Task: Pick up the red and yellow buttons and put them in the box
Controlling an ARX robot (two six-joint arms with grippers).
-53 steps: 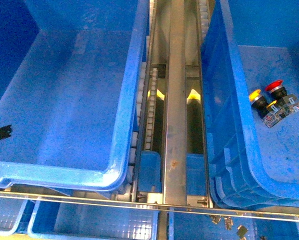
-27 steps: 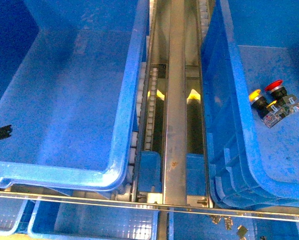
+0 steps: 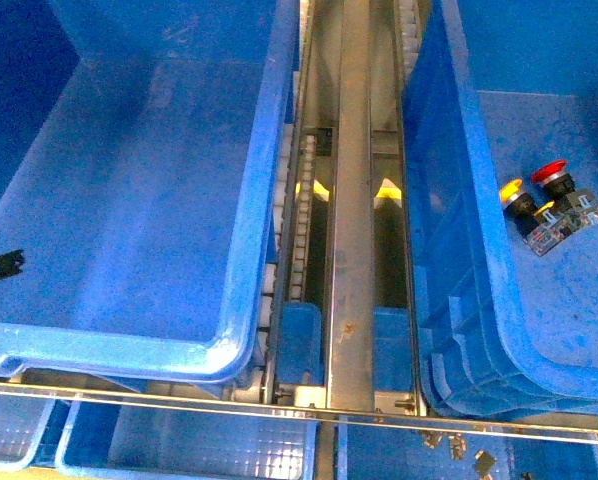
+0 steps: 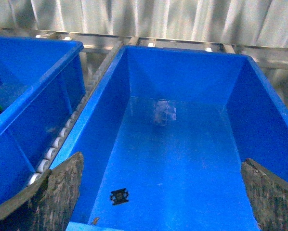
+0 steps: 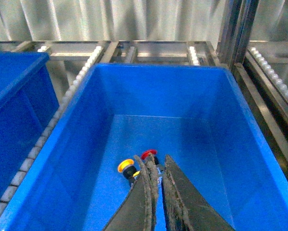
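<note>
Right hand (image 5: 156, 202): fingers together, nothing clamped, hanging over the right box (image 5: 259, 159). Red button (image 5: 149, 155) and yellow button (image 5: 126, 166) lie on that box's floor just past the fingertips, side by side and touching; front view shows them too, red (image 3: 552, 174), yellow (image 3: 511, 190), lying on their sides. Left hand (image 4: 158, 192): fingers wide apart, empty, over the left box (image 4: 182, 62). Small black part (image 4: 120, 196) on its floor between the fingers.
</note>
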